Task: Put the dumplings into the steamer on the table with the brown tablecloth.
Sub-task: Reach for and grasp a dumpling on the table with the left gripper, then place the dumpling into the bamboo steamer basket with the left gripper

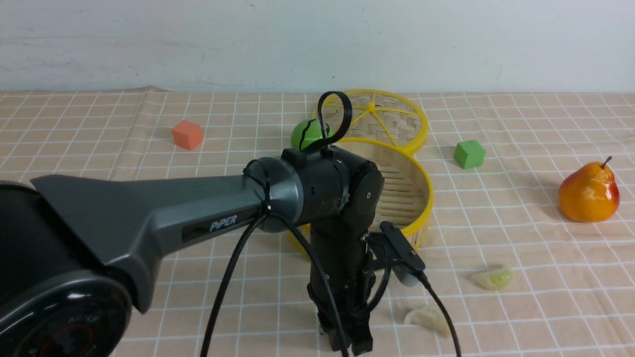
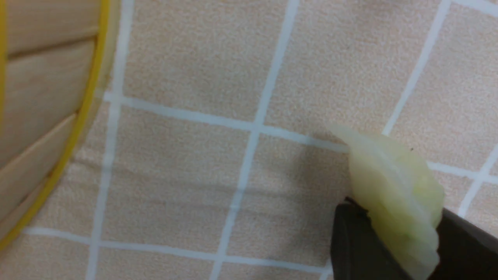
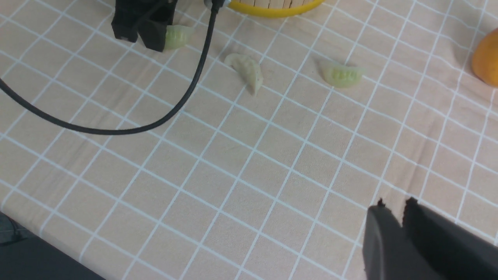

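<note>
Low over the near part of the table (image 1: pixel 74 124), the left gripper (image 1: pixel 349 342) is seen closed on a pale green dumpling (image 2: pixel 393 186), which is pinched between the two dark fingers (image 2: pixel 350 241) close to the brown tablecloth (image 2: pixel 194 155); whether it touches the cloth cannot be told. The steamer (image 1: pixel 421 198) is set just behind that gripper, and its yellow-rimmed wall is seen near the pinched dumpling in the left wrist view. Much of its slatted floor is hidden by the left arm (image 1: pixel 149 218). Two more are found on the cloth to the right of the gripper, a nearer dumpling (image 1: pixel 427 317) and a farther dumpling (image 1: pixel 492 277), both outside the steamer. The right gripper (image 3: pixel 393 208) is held above bare cloth, its jaws drawn almost together with nothing between them. Behind the steamer a woven lid (image 1: pixel 392 119) and a green ball (image 1: pixel 307 135) are placed, while an orange cube (image 1: pixel 187 135), a green cube (image 1: pixel 469 153) and a pear (image 1: pixel 589 193) are spread farther out.
</note>
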`<action>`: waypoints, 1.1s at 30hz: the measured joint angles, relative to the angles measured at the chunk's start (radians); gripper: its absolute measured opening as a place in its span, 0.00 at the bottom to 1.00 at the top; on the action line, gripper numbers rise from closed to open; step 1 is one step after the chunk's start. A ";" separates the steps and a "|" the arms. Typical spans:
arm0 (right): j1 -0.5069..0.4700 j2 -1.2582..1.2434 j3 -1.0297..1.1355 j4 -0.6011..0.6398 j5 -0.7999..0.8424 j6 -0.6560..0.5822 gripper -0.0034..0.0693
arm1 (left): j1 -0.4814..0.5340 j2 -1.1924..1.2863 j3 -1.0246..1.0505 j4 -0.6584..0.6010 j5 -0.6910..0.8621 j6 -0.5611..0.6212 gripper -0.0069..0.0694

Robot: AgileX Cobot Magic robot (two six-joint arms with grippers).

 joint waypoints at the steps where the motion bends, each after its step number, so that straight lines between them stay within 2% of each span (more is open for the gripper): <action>1: 0.000 0.000 0.000 0.000 0.000 0.000 0.16 | -0.001 0.009 -0.028 0.001 0.033 -0.020 0.34; 8: 0.000 0.000 0.000 -0.004 0.000 0.000 0.17 | -0.001 -0.023 -0.191 0.015 0.096 -0.143 0.34; 11: 0.000 0.000 0.000 -0.004 0.000 0.000 0.18 | 0.013 -0.062 -0.284 0.034 0.108 -0.245 0.34; 14: 0.000 0.001 0.000 -0.003 0.000 0.000 0.18 | 0.058 -0.074 -0.384 0.035 0.112 -0.369 0.34; 15: 0.000 0.003 0.000 -0.002 0.000 0.000 0.18 | 0.066 -0.074 -0.384 0.035 0.112 -0.369 0.34; 17: 0.000 0.013 0.000 0.009 0.000 0.011 0.18 | 0.126 -0.049 -0.452 0.037 0.114 -0.479 0.34; 21: 0.000 0.054 0.000 0.014 0.000 0.030 0.18 | 0.206 0.035 -0.510 0.037 0.055 -0.589 0.34; 29: 0.000 0.127 0.000 0.015 -0.003 0.049 0.18 | 0.258 0.209 -0.531 0.041 -0.115 -0.655 0.34; 33: 0.000 0.142 0.000 0.015 -0.003 0.050 0.18 | 0.261 0.243 -0.531 0.041 -0.143 -0.658 0.34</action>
